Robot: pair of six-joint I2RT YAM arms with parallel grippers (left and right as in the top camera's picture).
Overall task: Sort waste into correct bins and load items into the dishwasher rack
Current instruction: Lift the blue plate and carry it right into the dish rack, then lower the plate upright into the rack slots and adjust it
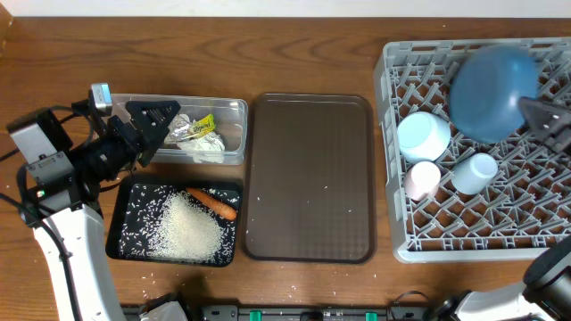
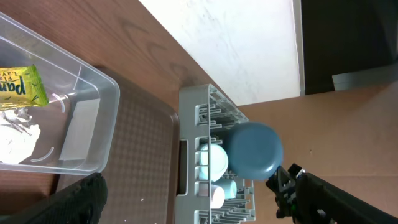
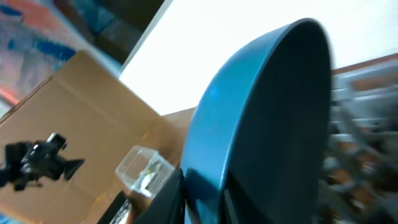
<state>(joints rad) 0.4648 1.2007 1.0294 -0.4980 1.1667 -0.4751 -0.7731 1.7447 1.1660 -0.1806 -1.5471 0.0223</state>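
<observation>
The large blue bowl (image 1: 493, 94) stands on edge over the back of the grey dishwasher rack (image 1: 397, 207). My right gripper (image 1: 533, 113) is shut on its rim; the right wrist view shows a dark finger (image 3: 166, 200) pressed to the bowl (image 3: 261, 112). A light-blue bowl (image 1: 423, 135), a pink cup (image 1: 421, 180) and a blue cup (image 1: 474, 173) lie in the rack. My left gripper (image 1: 153, 120) hangs open over the clear tub (image 1: 234, 109), which holds foil (image 1: 183, 132), a green-yellow wrapper (image 1: 205, 124) and tissue (image 1: 208, 144). Rice (image 1: 187, 227) and carrot (image 1: 212, 202) lie in the black tray (image 1: 120, 234). The chopsticks are out of view.
A large brown serving tray (image 1: 310, 178) lies between the bins and the rack. A few loose rice grains are scattered on it and on the table near the front edge. A cardboard box shows in the right wrist view.
</observation>
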